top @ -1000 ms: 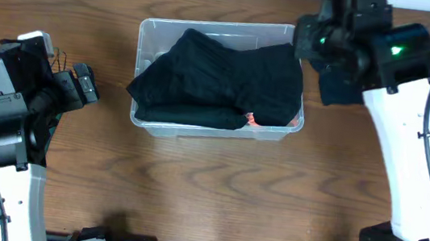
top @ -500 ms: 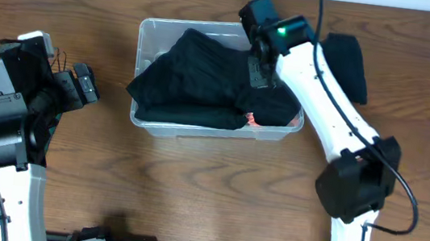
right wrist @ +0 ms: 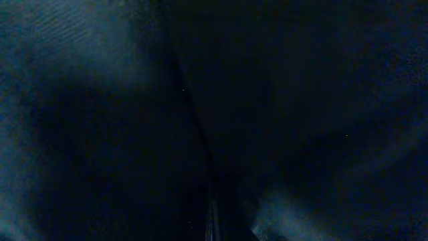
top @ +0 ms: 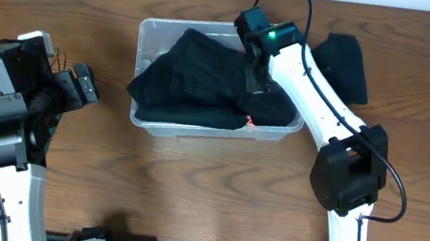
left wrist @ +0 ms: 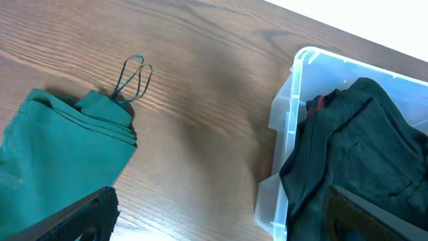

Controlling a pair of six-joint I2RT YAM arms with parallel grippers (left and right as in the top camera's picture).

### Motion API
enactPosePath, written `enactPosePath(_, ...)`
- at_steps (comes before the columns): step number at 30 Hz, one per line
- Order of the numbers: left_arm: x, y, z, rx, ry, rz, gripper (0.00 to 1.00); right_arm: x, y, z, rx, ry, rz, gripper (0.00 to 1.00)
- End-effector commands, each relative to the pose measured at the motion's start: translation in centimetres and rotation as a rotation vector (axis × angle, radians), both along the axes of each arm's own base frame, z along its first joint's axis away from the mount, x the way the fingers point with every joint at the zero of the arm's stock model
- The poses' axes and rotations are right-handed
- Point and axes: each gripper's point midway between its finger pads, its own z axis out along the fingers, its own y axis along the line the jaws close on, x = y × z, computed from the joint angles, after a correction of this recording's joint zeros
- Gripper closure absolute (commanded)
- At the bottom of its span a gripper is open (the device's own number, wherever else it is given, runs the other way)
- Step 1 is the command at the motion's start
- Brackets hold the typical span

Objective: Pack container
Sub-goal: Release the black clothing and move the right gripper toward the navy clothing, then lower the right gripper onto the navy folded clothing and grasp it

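Since a second ago the right arm has come down from above the container's right end, so the right fingers (top: 256,81) are now down inside the clear rectangular plastic container (top: 148,32), clenched shut with nothing visibly held, and pushing into the pile of black folded clothes (top: 203,79) near its right end. That wrist's camera shows nothing but dark fabric right up against the lens, so no detail there. With the arm out of the way you can see another black garment (top: 345,62) lying on the brown wooden tabletop (top: 191,191) just right of the container, outside it. A tiny orange-red scrap (top: 251,120) peeks out at the container's front right. The left fingers (top: 82,85) haven't budged, spread wide open and holding nothing, hovering well to the left of the container. From that wrist's view there's a folded teal-green cloth (left wrist: 60,161) with a thin loop (left wrist: 134,77) at one corner lying on the wood, apart from the container's rounded corner. The container itself sits at the back middle of the tabletop, stuffed, with black fabric spilling over the left rim.
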Motion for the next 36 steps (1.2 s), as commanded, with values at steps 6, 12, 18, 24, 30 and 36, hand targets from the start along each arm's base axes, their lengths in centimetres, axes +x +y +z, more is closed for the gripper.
enactPosePath(6, 0.0, 0.0, 0.6, -0.004, -0.014, -0.001, 0.02, -1.6, 0.6, -3.1, 0.043, 0.096, -0.038, 0.99)
enactPosePath(12, 0.0, 0.0, 0.6, -0.004, -0.014, -0.001, 0.02, -0.3, 0.4, 1.7, 0.089, 0.007, -0.040, 0.99)
enactPosePath(18, 0.0, 0.0, 0.6, -0.004, -0.014, -0.001, 0.02, 0.8, -1.2, 11.6, 0.181, -0.215, -0.003, 0.99)
enactPosePath(24, 0.0, 0.0, 0.6, -0.004, -0.014, -0.001, 0.02, 1.8, -9.2, 15.5, 0.194, -0.297, -0.137, 0.99)
enactPosePath(30, 0.0, 0.0, 0.6, -0.004, -0.014, -0.001, 0.02, 2.5, -18.2, 13.3, 0.258, -0.232, -0.283, 0.99)
enactPosePath(36, 0.0, 0.0, 0.6, -0.004, -0.014, -0.001, 0.02, 1.9, -24.4, 10.0, 0.460, -0.192, -0.411, 0.99)
